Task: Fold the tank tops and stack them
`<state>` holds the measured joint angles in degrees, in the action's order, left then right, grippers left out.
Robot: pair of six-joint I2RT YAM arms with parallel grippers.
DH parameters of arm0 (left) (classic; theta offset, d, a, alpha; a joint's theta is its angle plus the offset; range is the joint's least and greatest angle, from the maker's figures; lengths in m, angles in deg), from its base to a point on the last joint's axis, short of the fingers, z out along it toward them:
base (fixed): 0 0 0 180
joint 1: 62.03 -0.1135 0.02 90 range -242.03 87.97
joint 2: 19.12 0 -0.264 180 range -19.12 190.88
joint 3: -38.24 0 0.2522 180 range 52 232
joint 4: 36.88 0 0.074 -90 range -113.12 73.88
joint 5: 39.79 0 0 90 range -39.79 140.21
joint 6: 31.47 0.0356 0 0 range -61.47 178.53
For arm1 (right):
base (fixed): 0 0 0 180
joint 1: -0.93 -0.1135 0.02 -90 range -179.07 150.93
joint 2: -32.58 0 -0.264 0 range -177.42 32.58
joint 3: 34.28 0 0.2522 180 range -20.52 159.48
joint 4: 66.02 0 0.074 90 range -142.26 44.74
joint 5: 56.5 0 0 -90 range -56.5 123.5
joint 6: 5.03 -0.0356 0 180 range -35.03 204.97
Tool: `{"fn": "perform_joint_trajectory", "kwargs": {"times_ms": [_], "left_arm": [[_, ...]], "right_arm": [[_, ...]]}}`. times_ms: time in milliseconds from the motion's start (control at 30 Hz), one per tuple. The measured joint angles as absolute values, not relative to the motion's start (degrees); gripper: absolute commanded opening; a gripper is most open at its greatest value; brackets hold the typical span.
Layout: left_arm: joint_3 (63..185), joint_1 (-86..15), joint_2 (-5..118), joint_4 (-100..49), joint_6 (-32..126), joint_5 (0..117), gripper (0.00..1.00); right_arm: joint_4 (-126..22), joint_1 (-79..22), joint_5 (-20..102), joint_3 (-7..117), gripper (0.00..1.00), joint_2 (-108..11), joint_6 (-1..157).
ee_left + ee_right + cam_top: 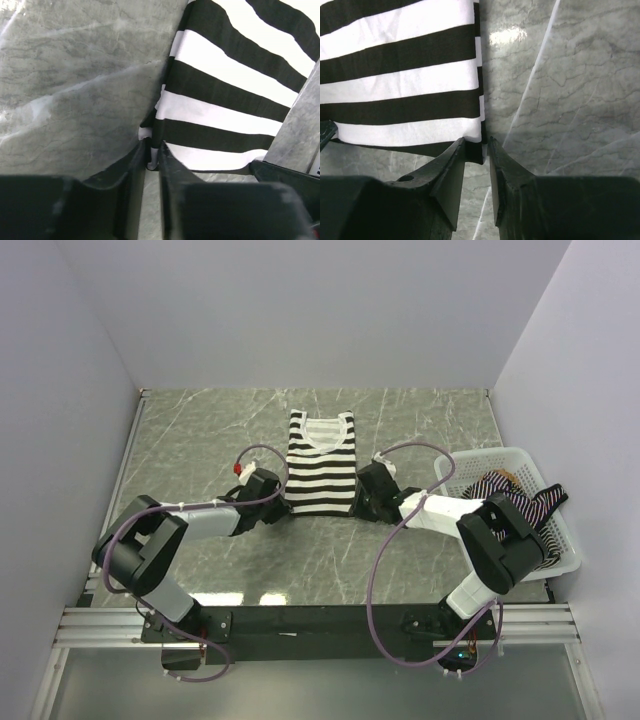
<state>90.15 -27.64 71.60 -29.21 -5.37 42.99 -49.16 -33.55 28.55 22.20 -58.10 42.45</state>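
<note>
A black-and-white striped tank top (pixel 322 465) lies flat on the marbled table, neckline at the far end and hem toward the arms. My left gripper (pixel 278 502) sits at the hem's left corner. In the left wrist view its fingers (pixel 152 145) are closed to a thin gap, with that corner (pixel 150 132) pinched between the tips. My right gripper (pixel 362 502) is at the hem's right corner. Its jaws (pixel 476 142) straddle that corner (pixel 475 150) with a gap still showing on one side. A thin-striped top (pixel 520 505) lies in the basket, partly behind the right arm.
A white mesh basket (pixel 500 455) stands at the right edge of the table, with fabric draped over its right rim. Grey walls close in the table on the left, back and right. Purple cables loop above both arms.
</note>
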Motion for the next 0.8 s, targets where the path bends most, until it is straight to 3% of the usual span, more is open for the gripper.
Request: {"fn": "perform_joint_trajectory", "kwargs": {"times_ms": [133, 233, 467, 800], "left_arm": [[90.1, -27.6, 71.8, -29.6, -5.2, 43.1, 0.01], [90.0, -27.4, 71.7, -29.9, -4.8, 43.1, 0.01], [86.4, -24.2, 67.6, -28.9, -4.5, 42.9, 0.01], [76.4, -13.0, 49.2, -17.2, -9.3, 42.2, 0.0]], "right_arm": [[-49.2, -33.7, 28.7, 21.8, 0.14, -58.1, 42.1], [-49.3, -33.8, 28.6, 21.5, 0.0, -58.1, 42.0], [-47.9, -36.7, 27.5, 18.4, 0.0, -53.9, 41.7], [-41.1, -51.6, 24.6, 7.1, 0.0, -36.5, 35.3]]}}
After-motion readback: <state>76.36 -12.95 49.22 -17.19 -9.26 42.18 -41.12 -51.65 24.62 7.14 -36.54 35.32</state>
